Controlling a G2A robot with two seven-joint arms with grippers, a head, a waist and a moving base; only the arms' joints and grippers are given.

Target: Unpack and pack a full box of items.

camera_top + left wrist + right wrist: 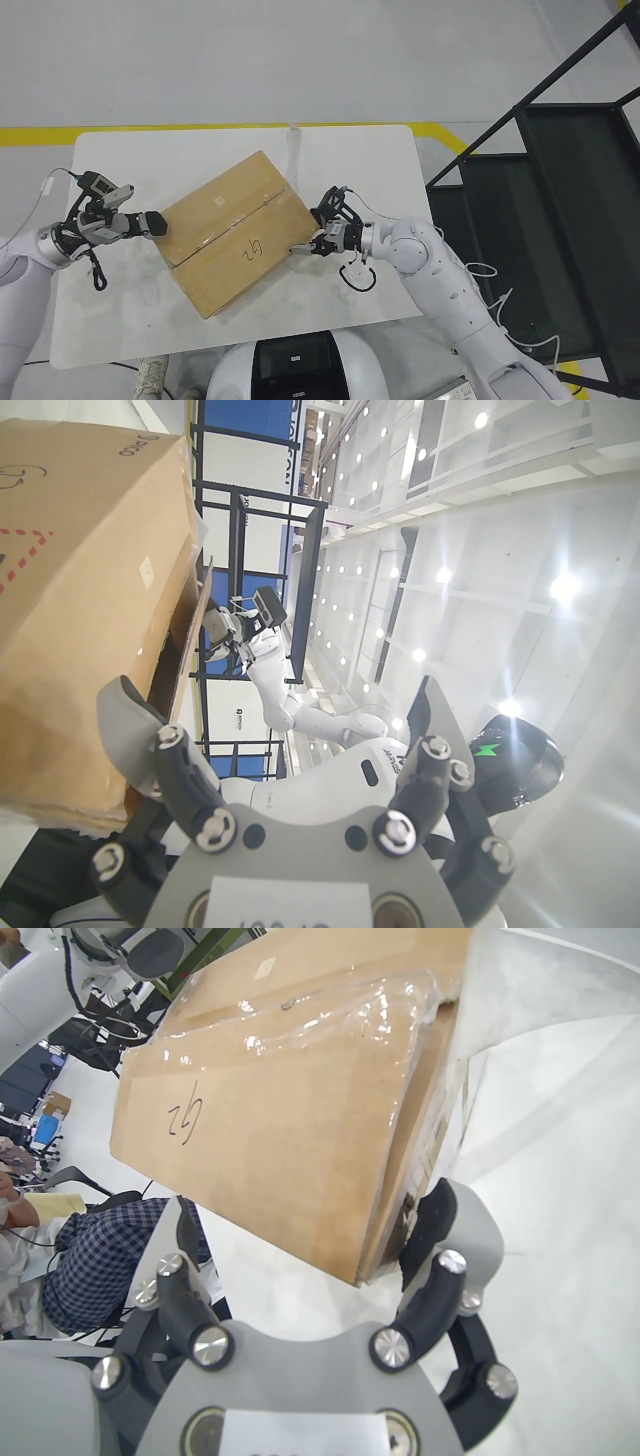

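Now, both my arms lie low, pointing inward. The left claw [152,222] and right claw [315,238] gape wide; the box [235,235] sits between them, its ends against one finger of each.

Spreads right gripper [310,1208] wide about cardboard box's [280,1103] near corner, dark pad [425,1228] at its side. Sits on white table [550,1178], clear tape [350,1013] wrinkled across the top.

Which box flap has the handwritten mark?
The flap nearer the robot, beside the right gripper; the far flap carries just a small pale sticker.
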